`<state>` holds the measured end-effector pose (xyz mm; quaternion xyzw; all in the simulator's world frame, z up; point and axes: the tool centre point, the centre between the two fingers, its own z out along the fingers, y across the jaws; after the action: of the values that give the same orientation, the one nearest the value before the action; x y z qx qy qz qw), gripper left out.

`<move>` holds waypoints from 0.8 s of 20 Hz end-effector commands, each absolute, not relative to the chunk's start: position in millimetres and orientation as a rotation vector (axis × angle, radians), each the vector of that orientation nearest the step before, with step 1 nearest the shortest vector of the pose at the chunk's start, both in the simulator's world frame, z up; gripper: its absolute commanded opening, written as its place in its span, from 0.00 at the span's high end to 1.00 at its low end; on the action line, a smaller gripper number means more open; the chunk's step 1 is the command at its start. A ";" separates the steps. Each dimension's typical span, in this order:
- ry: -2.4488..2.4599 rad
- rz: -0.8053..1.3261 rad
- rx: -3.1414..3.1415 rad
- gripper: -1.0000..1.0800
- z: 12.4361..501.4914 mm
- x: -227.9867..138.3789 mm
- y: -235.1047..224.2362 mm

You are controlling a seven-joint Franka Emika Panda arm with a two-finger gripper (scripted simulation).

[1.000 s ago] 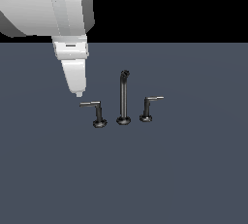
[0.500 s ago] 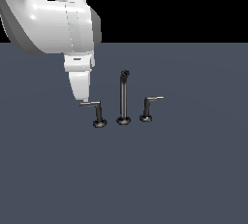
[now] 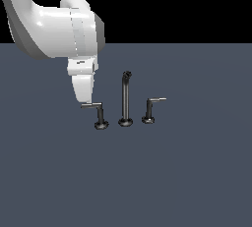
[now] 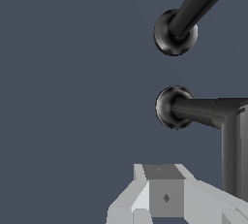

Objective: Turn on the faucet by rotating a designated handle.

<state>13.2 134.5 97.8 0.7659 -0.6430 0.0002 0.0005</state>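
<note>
Exterior view, gripper (image 3: 84, 102) at designated handle (image 3: 97, 111), spout (image 3: 125, 98) beside

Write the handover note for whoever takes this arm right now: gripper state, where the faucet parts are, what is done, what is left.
Gripper: down at the free end of the designated handle's lever; open or shut cannot be told, nor whether it touches the lever.
Faucet: spout upright in the middle. The designated handle is on the exterior view's left, its lever pointing toward the gripper. The other handle is on the exterior view's right, clear of the arm.
Done: approach to the lever end.
Left: probably make contact and push the lever around its post; no rotation is evident yet.
</note>
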 end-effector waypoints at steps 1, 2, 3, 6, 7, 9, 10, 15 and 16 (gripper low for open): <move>-2.020 0.001 2.405 1.00 97.9 9.9 135.5; -2.020 0.001 2.405 1.00 97.9 6.6 136.6; -2.020 0.001 2.405 1.00 97.9 3.2 137.6; -2.020 0.000 2.405 1.00 98.0 -7.1 140.4; -2.020 0.000 2.405 1.00 98.0 -10.6 141.4; -2.020 0.000 2.405 1.00 98.0 -17.6 143.6; -2.020 0.000 2.405 1.00 98.0 -21.1 144.7; -2.037 0.009 2.401 1.00 98.1 -21.7 139.9; -2.036 0.009 2.401 1.00 98.1 -25.0 138.8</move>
<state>-20.0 140.4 98.2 0.7625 -0.6469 0.0037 -0.0054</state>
